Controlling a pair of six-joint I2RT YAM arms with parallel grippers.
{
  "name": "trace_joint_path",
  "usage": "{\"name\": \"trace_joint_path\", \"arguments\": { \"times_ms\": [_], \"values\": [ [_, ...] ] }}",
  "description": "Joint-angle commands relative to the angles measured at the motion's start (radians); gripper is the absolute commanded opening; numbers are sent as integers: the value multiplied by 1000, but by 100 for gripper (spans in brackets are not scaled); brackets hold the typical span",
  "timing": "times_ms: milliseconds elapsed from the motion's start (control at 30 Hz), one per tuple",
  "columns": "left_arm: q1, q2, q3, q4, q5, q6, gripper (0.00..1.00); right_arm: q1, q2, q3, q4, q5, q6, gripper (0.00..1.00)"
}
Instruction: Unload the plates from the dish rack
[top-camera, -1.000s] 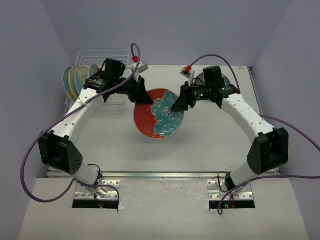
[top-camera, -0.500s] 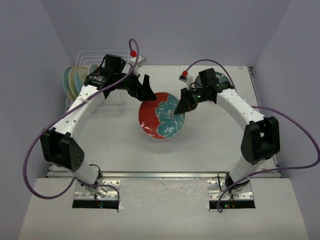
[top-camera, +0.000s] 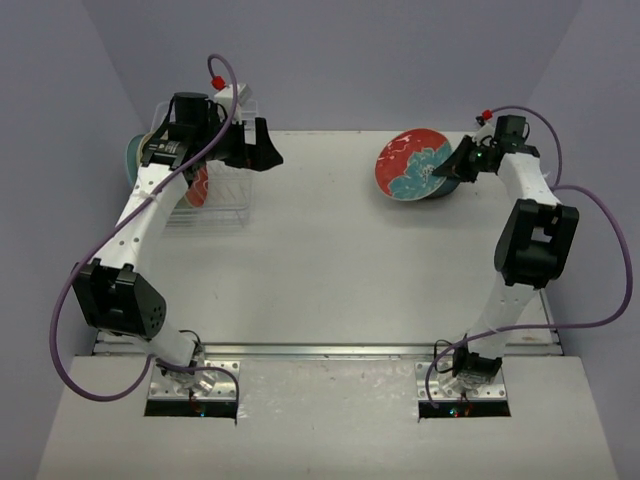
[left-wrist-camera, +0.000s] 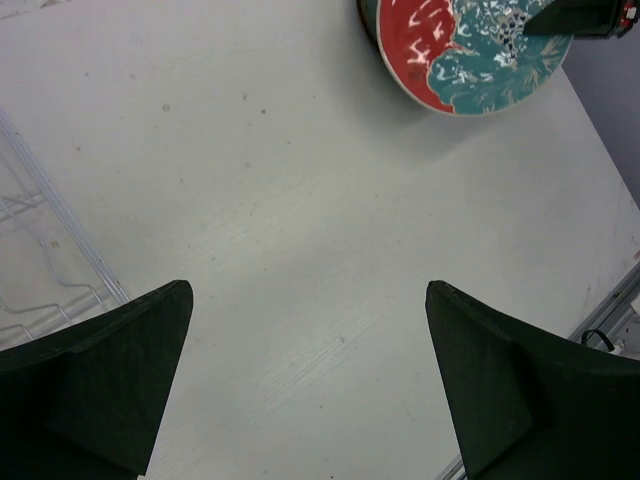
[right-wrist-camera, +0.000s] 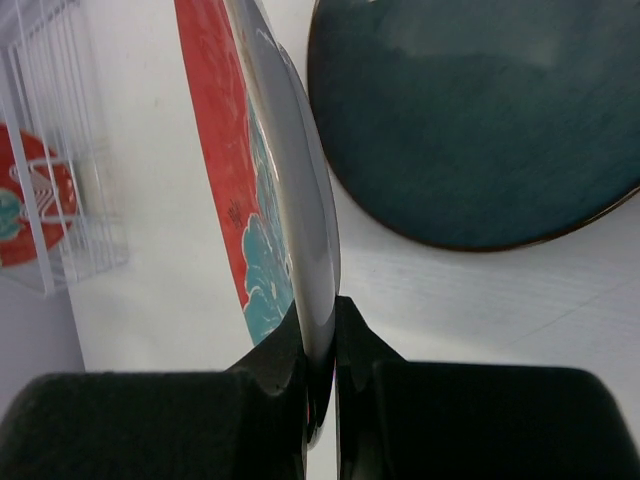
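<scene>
The right gripper (right-wrist-camera: 318, 335) pinches the red plate (right-wrist-camera: 225, 180) by its rim, tilted beside the dark plate (right-wrist-camera: 480, 120) just right of it, likely for stacking; the left gripper (left-wrist-camera: 308, 290), spread and empty, hovers beside the rack (top-camera: 225, 205) of other plates (top-camera: 197, 186).

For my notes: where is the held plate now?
The held plate is far right in the top view, pinched in the right hand, beside the dark teal plate.
</scene>
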Motion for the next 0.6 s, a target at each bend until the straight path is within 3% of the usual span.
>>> {"name": "trace_joint_path", "arguments": {
  "times_ms": [0,567],
  "values": [
    [-4,-23,46,40,-16,-9,100,-31,50,157,102,-70,100,0],
    [-2,-21,42,26,-47,23,100,-77,306,308,156,-102,212,0]
  ]
}}
